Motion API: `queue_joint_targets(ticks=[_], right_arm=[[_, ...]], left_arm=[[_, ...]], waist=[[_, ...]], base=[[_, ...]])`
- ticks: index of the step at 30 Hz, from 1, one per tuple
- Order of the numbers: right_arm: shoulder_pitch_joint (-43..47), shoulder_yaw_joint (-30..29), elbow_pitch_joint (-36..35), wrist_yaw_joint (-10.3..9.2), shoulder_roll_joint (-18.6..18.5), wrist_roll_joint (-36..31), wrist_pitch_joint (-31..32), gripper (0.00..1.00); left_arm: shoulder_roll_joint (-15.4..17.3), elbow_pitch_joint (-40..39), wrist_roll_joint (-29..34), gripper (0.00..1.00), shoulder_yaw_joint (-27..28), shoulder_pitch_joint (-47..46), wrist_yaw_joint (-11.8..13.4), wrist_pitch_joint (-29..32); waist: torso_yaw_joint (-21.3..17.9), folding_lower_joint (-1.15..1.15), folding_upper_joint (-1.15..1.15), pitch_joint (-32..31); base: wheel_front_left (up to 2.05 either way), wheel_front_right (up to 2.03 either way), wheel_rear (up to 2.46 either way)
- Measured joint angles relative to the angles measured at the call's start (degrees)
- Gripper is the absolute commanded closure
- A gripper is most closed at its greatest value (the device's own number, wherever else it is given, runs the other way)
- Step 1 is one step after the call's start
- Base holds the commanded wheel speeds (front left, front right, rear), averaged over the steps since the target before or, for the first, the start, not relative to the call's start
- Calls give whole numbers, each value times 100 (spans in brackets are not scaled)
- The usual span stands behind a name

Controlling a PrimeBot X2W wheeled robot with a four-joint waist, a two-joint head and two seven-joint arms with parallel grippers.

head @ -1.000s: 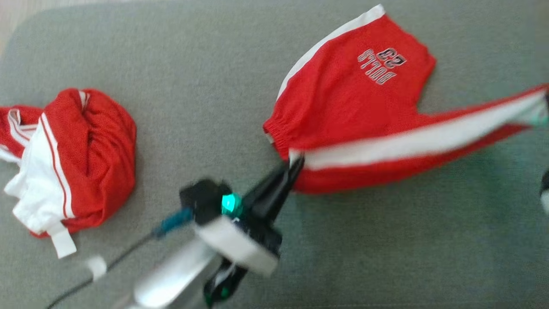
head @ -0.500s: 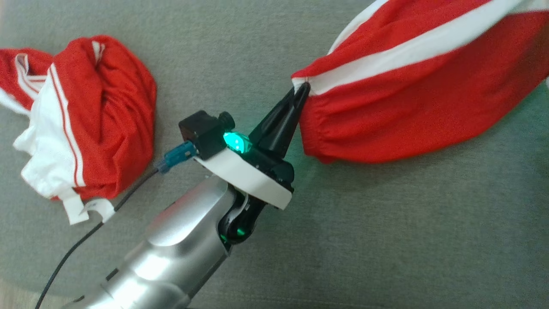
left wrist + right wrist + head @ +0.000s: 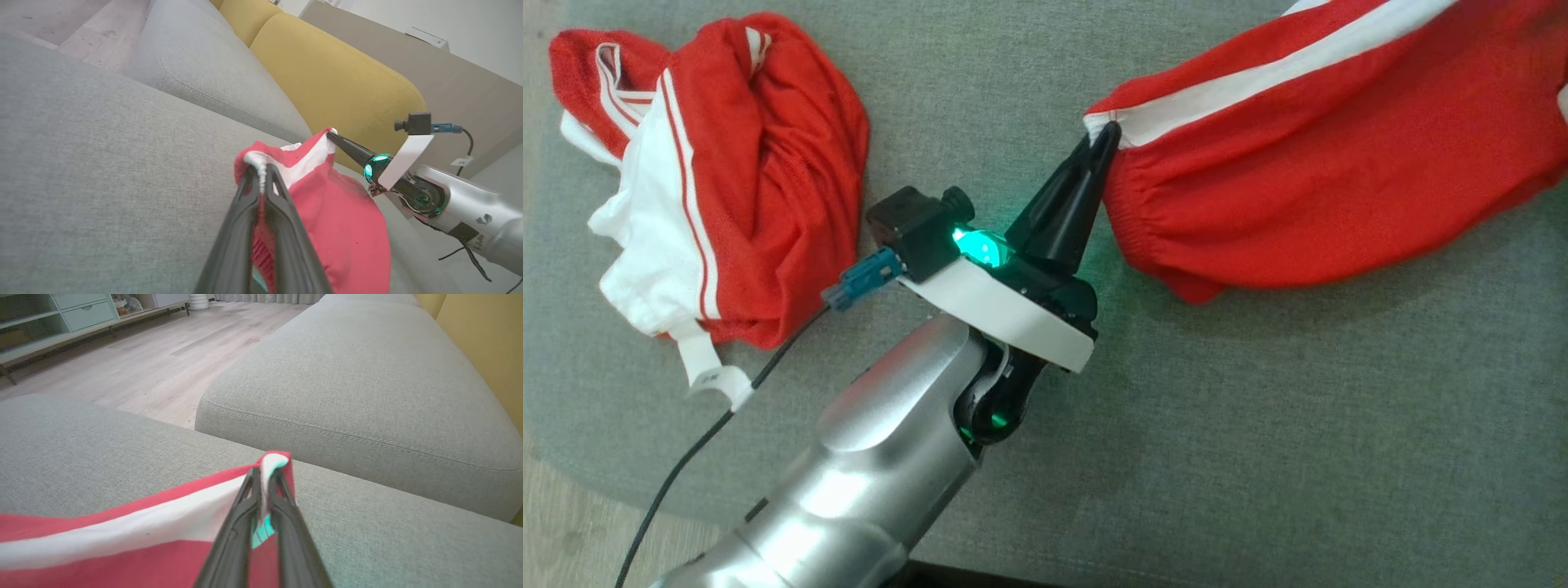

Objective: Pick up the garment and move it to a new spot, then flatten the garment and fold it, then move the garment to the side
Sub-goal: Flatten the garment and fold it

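The garment (image 3: 1323, 188) is a pair of red shorts with a white side stripe. It hangs stretched above the grey cushion (image 3: 1258, 425), running from the middle to the upper right of the head view. My left gripper (image 3: 1104, 143) is shut on its waistband corner at the stripe's end. The left wrist view shows that same pinch (image 3: 261, 171), with red cloth (image 3: 343, 220) sagging beyond it. My right gripper (image 3: 265, 473) is shut on the stripe's other end, and it also appears in the left wrist view (image 3: 331, 136). Red and white cloth (image 3: 122, 539) trails off to the left.
A second red and white garment (image 3: 727, 180) lies crumpled at the cushion's left. The cushion's edge and the wooden floor (image 3: 556, 523) are at the lower left. A neighbouring grey cushion (image 3: 359, 384) and a yellow backrest (image 3: 327, 73) lie beyond.
The garment has come down toward the cushion; the printed leg that lay flat now hangs folded under the stripe between both grippers. The head camera has shifted, so the crumpled garment sits higher in the picture.
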Motion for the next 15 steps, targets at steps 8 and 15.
queue_joint_targets(ticks=[8, 15], right_arm=[[61, 513, 182, 0, -202, 901, -198, 0], [765, 767, 390, 0, -832, 1704, 101, 0]], left_arm=[[-104, -81, 1413, 0, 695, 176, 360, -4], [-189, -1148, 3174, 0, 1394, 1522, 1074, -26]], waist=[[53, -1, 0, -244], [325, -2, 0, -527]], base=[[0, 0, 0], [0, 0, 0]])
